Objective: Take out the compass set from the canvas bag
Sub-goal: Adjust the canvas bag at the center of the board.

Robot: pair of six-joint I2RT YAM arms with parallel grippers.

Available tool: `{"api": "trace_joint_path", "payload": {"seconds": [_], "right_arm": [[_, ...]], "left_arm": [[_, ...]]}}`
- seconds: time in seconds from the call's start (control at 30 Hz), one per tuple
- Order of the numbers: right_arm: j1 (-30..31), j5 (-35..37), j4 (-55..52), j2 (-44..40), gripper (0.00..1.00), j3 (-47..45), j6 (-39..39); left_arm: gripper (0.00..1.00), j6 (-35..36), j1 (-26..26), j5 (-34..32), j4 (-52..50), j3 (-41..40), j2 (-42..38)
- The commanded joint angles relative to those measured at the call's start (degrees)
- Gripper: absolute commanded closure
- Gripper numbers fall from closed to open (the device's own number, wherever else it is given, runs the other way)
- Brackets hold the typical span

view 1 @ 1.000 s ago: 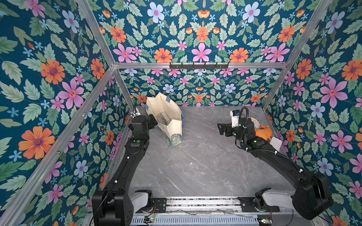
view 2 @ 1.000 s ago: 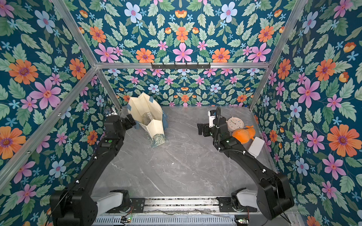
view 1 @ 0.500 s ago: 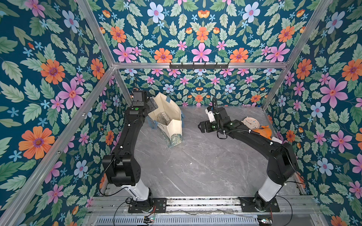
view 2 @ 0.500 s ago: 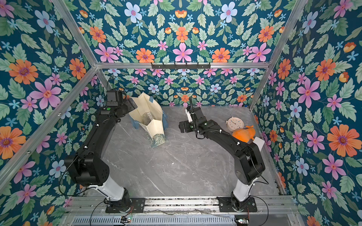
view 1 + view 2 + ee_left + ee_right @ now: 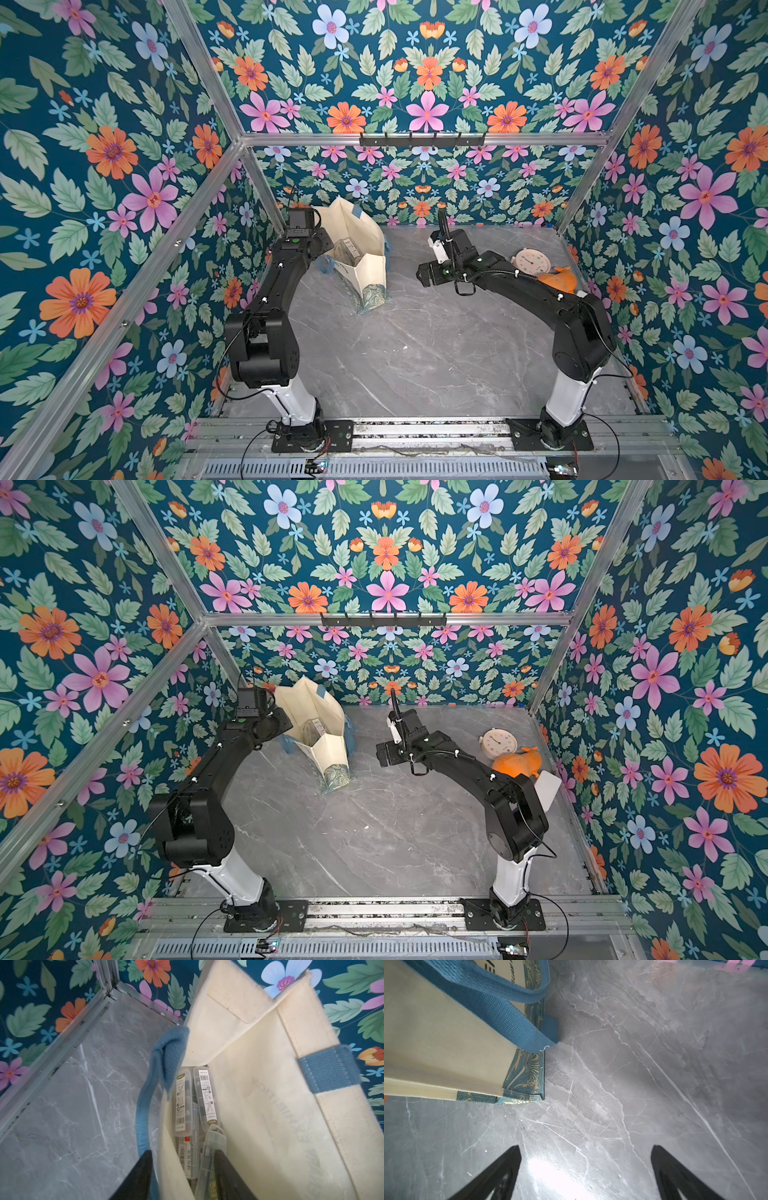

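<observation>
The canvas bag (image 5: 365,232) (image 5: 320,717) stands open at the back left of the marble table, its leaf-patterned band at the base. Inside it lie several clear plastic cases with barcode labels, the compass sets (image 5: 180,1103) (image 5: 348,251). My left gripper (image 5: 182,1153) hangs over the bag's (image 5: 259,1084) rim. One finger is outside by the blue strap (image 5: 143,1109), the other inside against a translucent case (image 5: 209,1159). The jaws are half narrowed and still apart. My right gripper (image 5: 424,276) (image 5: 585,1149) stands wide open and holds nothing, just right of the bag's (image 5: 436,1043) base.
A round white clock (image 5: 530,262) and an orange soft toy (image 5: 557,279) lie at the right wall, with a white card (image 5: 547,789) beside them. A black hook rail (image 5: 422,139) runs along the back frame. The bag stands near the left wall.
Both grippers have moved lower. The left gripper came over the bag's rim and its jaws narrowed. The right gripper moved left towards the bag.
</observation>
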Motion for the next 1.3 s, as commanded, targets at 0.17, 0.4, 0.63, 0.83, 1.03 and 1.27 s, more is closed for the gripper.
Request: {"api": "trace_joint_path", "payload": {"seconds": [0.17, 0.4, 0.63, 0.83, 1.03, 1.27], "right_arm": [[0.10, 1.15, -2.47, -3.49, 0.01, -1.06, -0.13], [0.07, -2.16, -3.52, -11.21, 0.02, -3.63, 2.12], [0.10, -2.74, -3.53, -19.23, 0.03, -10.09, 2.28], [0.03, -0.28, 2.98, -25.62, 0.04, -16.54, -14.62], [-3.17, 4.86, 15.40, -26.47, 0.04, -18.97, -27.88], [-5.60, 2.85, 10.77, -14.62, 0.04, -4.99, -30.32]], "left_arm": [[0.99, 7.87, -1.30, -1.62, 1.33, 6.93, 2.32], [1.00, 19.53, -11.87, -6.57, -4.37, 16.14, 5.45], [1.00, 27.53, -22.50, -8.24, -9.45, 20.02, 5.50], [1.00, 31.36, -27.41, -8.24, -6.74, 12.40, 1.18], [1.00, 32.59, -30.24, -8.78, -5.71, 7.87, -1.17], [1.00, 34.78, -32.24, -9.85, -4.46, 7.08, -2.72]]}}
